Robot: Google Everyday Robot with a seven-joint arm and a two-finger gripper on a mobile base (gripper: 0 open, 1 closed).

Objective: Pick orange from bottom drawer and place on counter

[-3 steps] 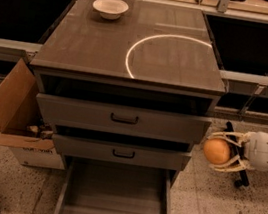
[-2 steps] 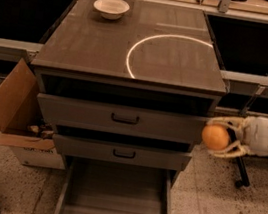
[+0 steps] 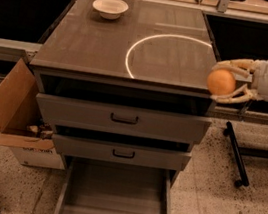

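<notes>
My gripper comes in from the right and is shut on the orange, holding it in the air at the right edge of the counter, level with its top. The counter is a glossy dark top with a white arc mark. The bottom drawer is pulled out at the base of the cabinet and its grey floor is bare.
A white bowl stands at the counter's back left. Two upper drawers with black handles are partly out. An open cardboard box sits on the floor left of the cabinet. A black wheeled leg lies at right.
My gripper has risen with the orange from beside the middle drawer to the level of the counter top, staying at the cabinet's right side.
</notes>
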